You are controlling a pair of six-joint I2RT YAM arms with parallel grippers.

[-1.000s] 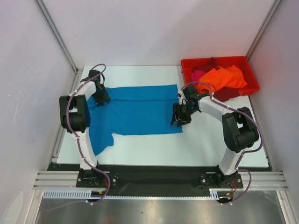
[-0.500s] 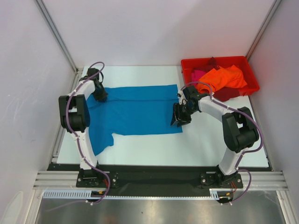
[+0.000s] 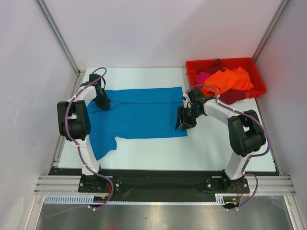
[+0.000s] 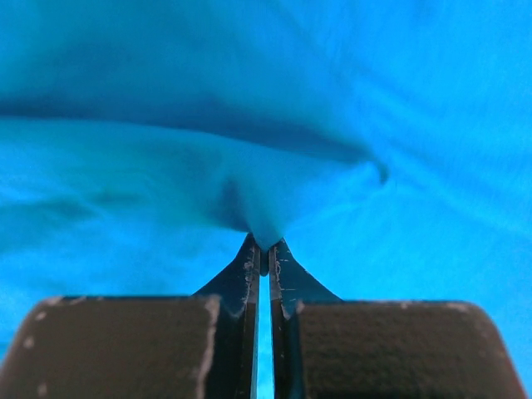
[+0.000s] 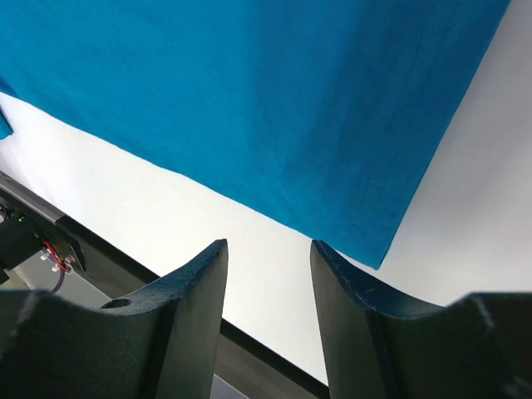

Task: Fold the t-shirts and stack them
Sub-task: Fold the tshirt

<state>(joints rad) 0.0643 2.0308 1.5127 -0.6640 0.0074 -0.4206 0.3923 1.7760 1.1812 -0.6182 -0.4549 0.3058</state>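
A teal-blue t-shirt (image 3: 139, 112) lies spread flat on the white table (image 3: 216, 148), one sleeve pointing toward the front left. My left gripper (image 3: 102, 101) sits over the shirt's left part and is shut on a pinch of its cloth (image 4: 264, 234), which rises in a small peak between the fingers. My right gripper (image 3: 184, 122) hovers open over the shirt's near right corner (image 5: 378, 253), with nothing between its fingers. Orange (image 3: 230, 79), magenta-pink (image 3: 203, 76) and dark red (image 3: 233, 97) t-shirts lie heaped in the bin.
A red plastic bin (image 3: 259, 79) stands at the back right corner of the table. White walls with metal rails close in the table on the left, right and back. The black front rail (image 3: 158, 175) carries both arm bases.
My left gripper has closed on the teal-blue cloth in the shirt's left part, and the left arm has shifted slightly. The right arm has stayed still.
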